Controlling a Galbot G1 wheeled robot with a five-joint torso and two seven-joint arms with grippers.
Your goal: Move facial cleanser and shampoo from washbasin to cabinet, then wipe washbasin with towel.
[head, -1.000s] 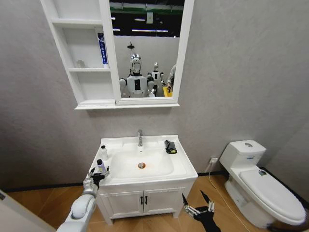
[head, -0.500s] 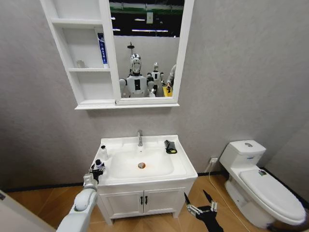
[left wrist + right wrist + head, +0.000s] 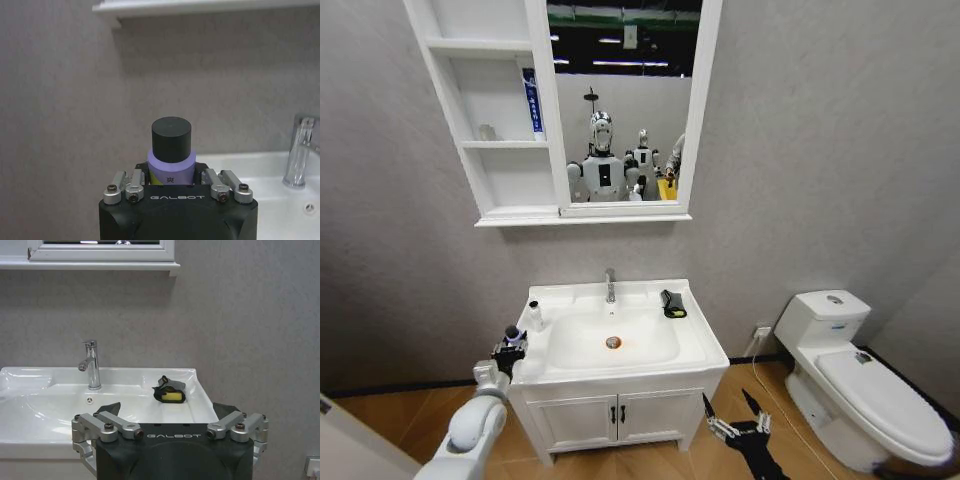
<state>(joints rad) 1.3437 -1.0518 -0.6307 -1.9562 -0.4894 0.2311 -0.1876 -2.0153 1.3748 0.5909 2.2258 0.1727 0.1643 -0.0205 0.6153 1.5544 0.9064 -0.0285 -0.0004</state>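
My left gripper (image 3: 508, 350) is shut on a purple bottle with a black cap (image 3: 510, 331), held above the left edge of the washbasin (image 3: 692, 340). In the left wrist view the bottle (image 3: 171, 146) stands upright between the fingers; I cannot tell whether it is the shampoo or the facial cleanser. A small white bottle (image 3: 534, 316) stands on the basin's left rim. The black towel with a yellow patch (image 3: 672, 303) lies at the back right rim, also clear in the right wrist view (image 3: 170, 390). The cabinet (image 3: 505, 185) hangs above. My right gripper (image 3: 730, 404) hangs open, low in front of the basin.
A chrome tap (image 3: 610, 285) stands at the back of the bowl. A blue tube (image 3: 532, 100) and a small clear item (image 3: 487, 131) sit on a cabinet shelf. Below the basin is a two-door cupboard (image 3: 620, 415). A toilet (image 3: 865, 380) stands to the right.
My left gripper has lifted the purple bottle almost straight up from the basin's left rim. The right gripper has barely moved.
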